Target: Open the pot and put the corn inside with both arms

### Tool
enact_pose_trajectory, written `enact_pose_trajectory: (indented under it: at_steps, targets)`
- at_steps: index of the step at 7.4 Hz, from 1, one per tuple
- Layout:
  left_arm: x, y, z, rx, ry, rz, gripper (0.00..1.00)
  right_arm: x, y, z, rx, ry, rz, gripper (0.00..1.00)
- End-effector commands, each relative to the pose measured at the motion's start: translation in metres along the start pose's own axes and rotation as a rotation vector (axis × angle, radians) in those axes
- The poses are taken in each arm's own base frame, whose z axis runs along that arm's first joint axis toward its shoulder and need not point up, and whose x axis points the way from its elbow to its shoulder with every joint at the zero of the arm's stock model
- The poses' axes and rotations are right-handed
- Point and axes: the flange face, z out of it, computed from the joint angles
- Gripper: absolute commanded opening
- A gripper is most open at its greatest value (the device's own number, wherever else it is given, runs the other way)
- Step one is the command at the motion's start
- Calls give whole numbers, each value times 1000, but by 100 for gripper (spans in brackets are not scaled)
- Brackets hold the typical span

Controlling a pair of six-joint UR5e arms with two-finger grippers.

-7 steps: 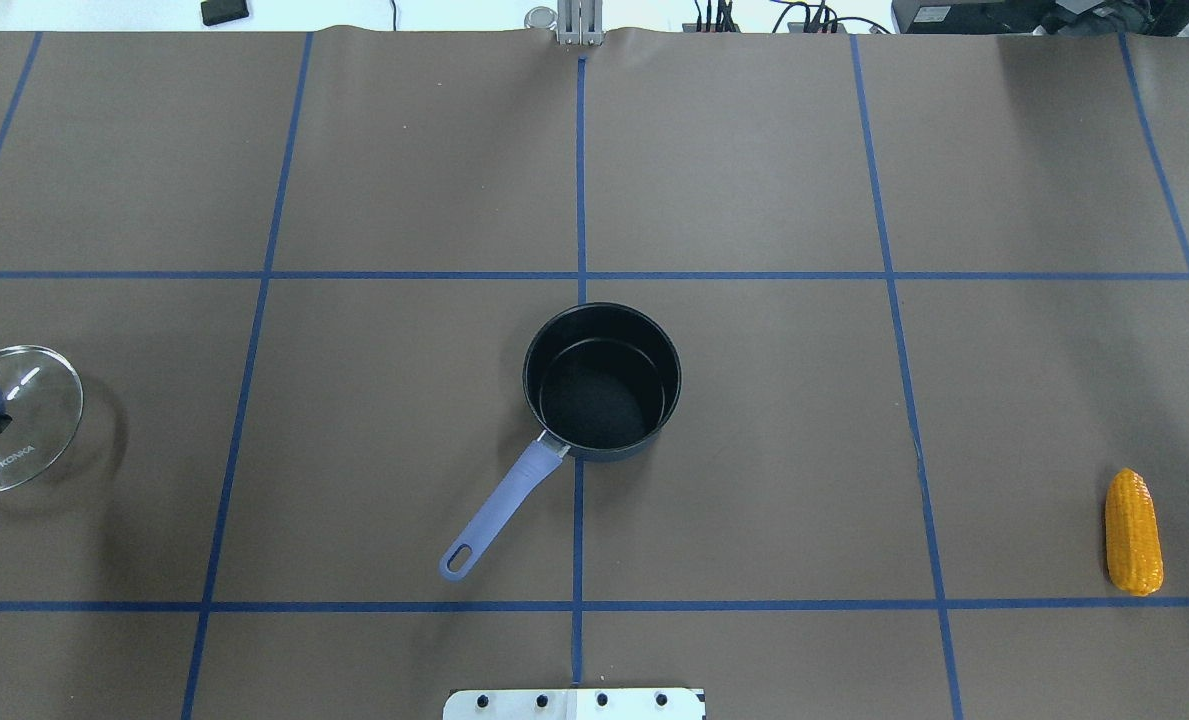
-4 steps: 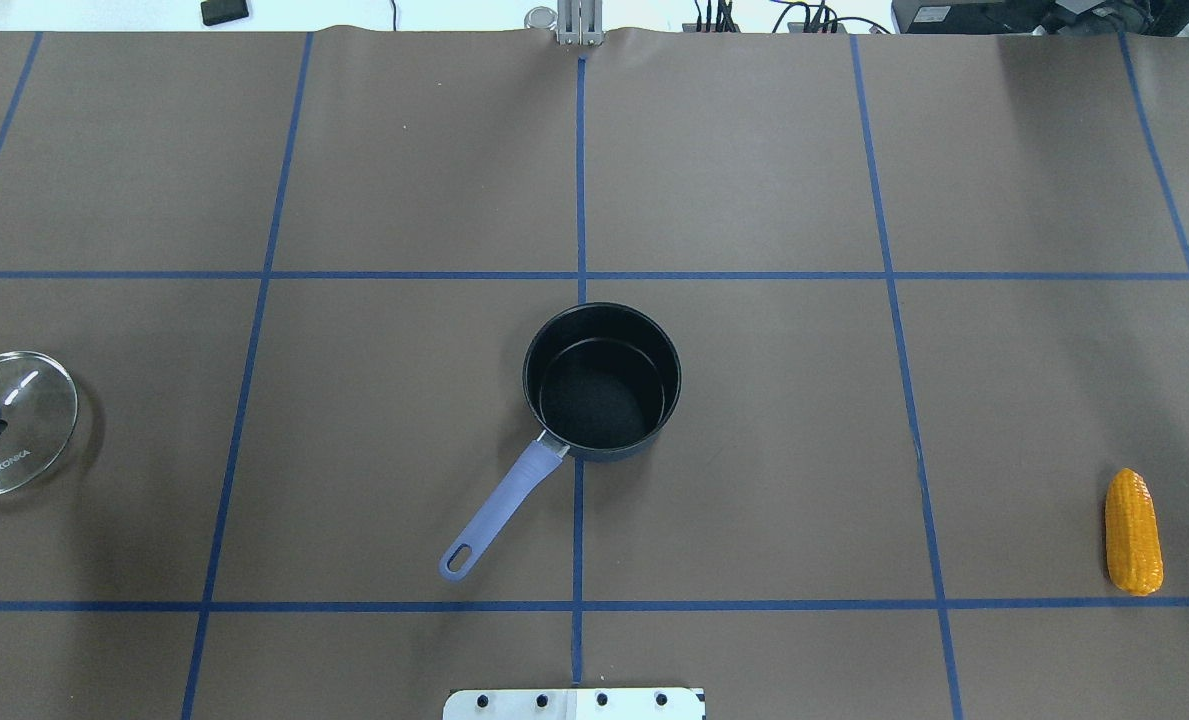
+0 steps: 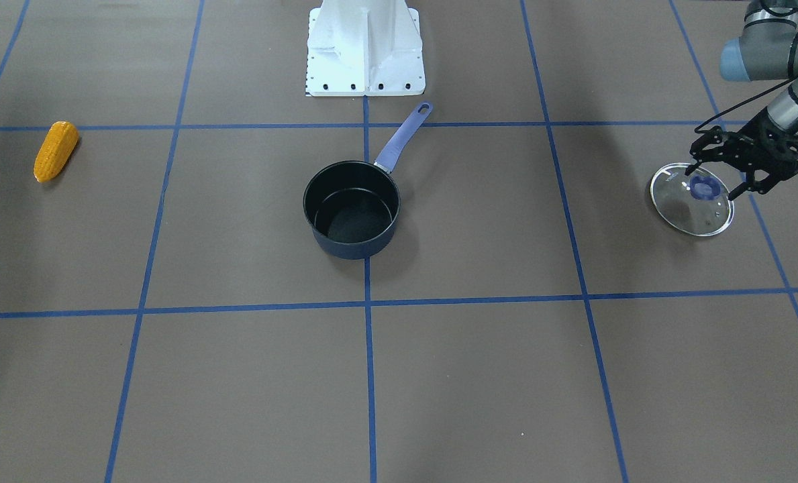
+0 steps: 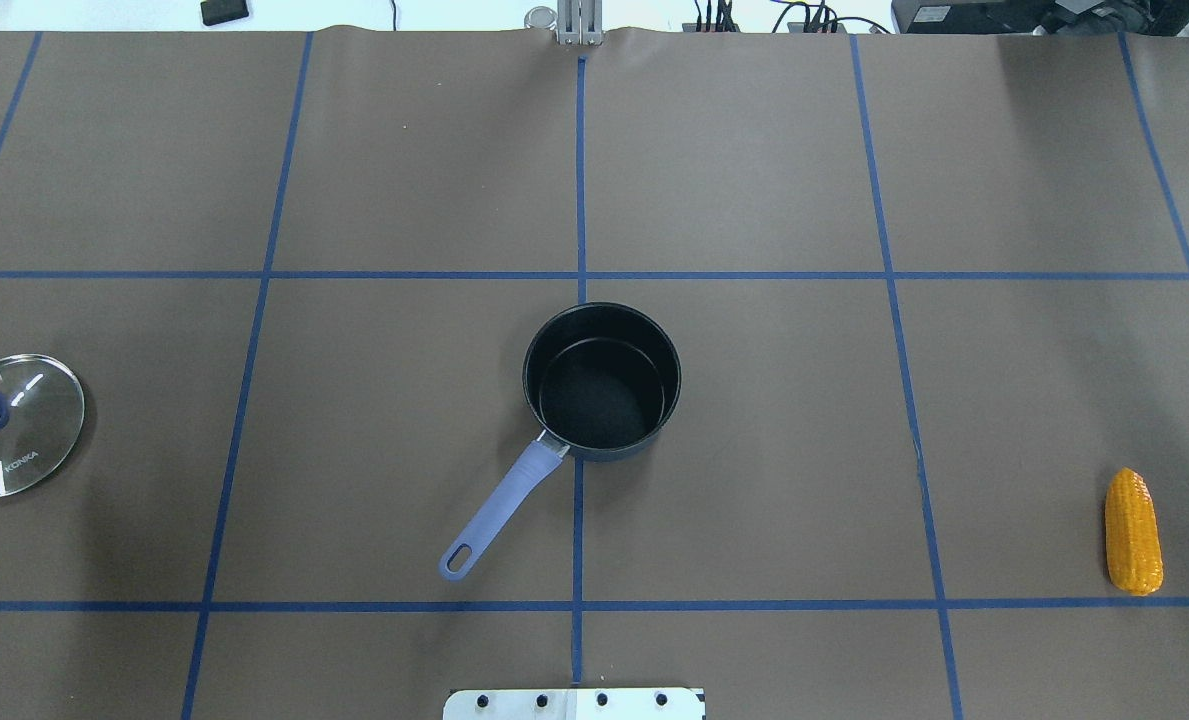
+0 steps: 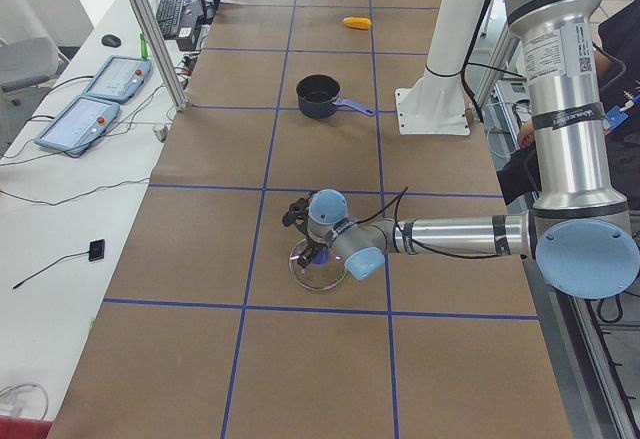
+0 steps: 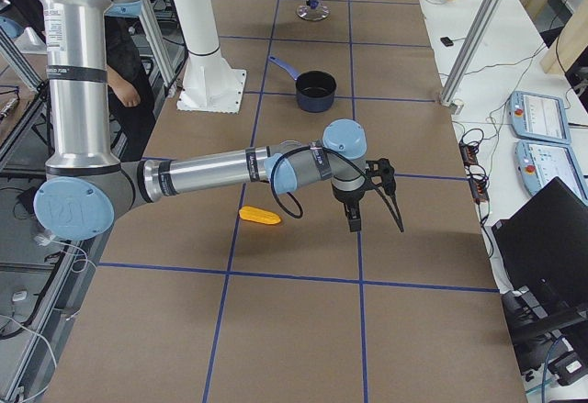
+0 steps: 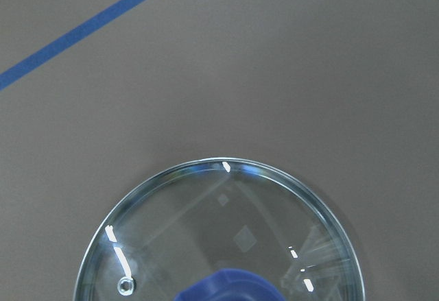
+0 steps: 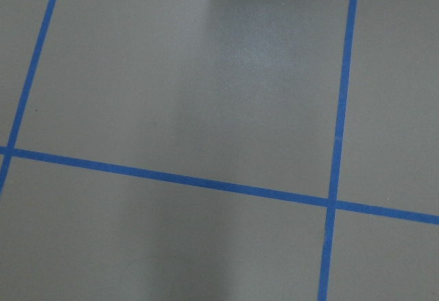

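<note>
The dark pot (image 4: 602,400) with a blue-grey handle stands open and empty at the table's middle; it also shows in the front-facing view (image 3: 352,221). Its glass lid (image 4: 29,430) with a blue knob lies flat on the table at my far left. My left gripper (image 3: 713,182) is over the lid (image 3: 680,208), and its fingers stand open on either side of the knob. The orange-yellow corn (image 4: 1133,532) lies at my far right, near the front edge. My right gripper (image 6: 377,203) hovers beyond the corn (image 6: 260,215); it is open.
The white robot base (image 3: 365,47) stands on the near side of the pot's handle. Blue tape lines cross the brown table cover. Control pendants (image 5: 95,99) and cables lie on the white bench beyond the table's far edge.
The lid has come down onto the table and settled flat. My left gripper has let go of the knob and shows less at the view's left edge.
</note>
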Motion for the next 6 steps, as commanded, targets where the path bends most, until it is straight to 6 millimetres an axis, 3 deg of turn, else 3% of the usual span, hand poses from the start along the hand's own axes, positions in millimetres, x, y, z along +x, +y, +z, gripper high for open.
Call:
enact_pose_trajectory:
  at_steps: [1, 2, 4, 5, 6]
  targets:
    - [-42, -26, -68, 0, -57, -178, 98, -21, -1, 1, -1, -14, 37, 100]
    - [-56, -30, -83, -40, -87, -159, 98, -39, -2, 1, -2, -23, 49, 100]
    - [-115, -38, -157, -63, -152, -201, 98, -75, 3, 1, -6, -40, 81, 100]
    - [-129, -24, -163, -133, -136, -304, 98, -99, 18, 0, -14, -45, 107, 100]
    - [-122, -39, -173, -161, -121, -350, 98, -111, 46, -1, -14, -48, 125, 100]
